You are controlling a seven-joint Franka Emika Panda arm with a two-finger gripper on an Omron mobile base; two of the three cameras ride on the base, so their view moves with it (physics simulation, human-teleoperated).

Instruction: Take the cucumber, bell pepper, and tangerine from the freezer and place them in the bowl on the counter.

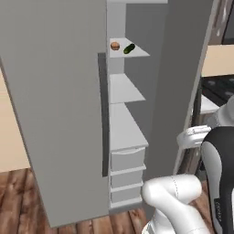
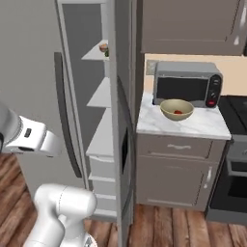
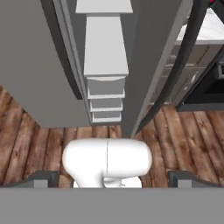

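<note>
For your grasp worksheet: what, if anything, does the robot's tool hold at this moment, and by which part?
Nothing is held. The tool is open with nothing between its tips, pointing down at the wood floor before the freezer.

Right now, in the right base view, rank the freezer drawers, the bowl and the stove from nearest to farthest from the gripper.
1. freezer drawers, low, just ahead of the gripper.
2. bowl, on the counter to the right.
3. stove, far right.
</note>
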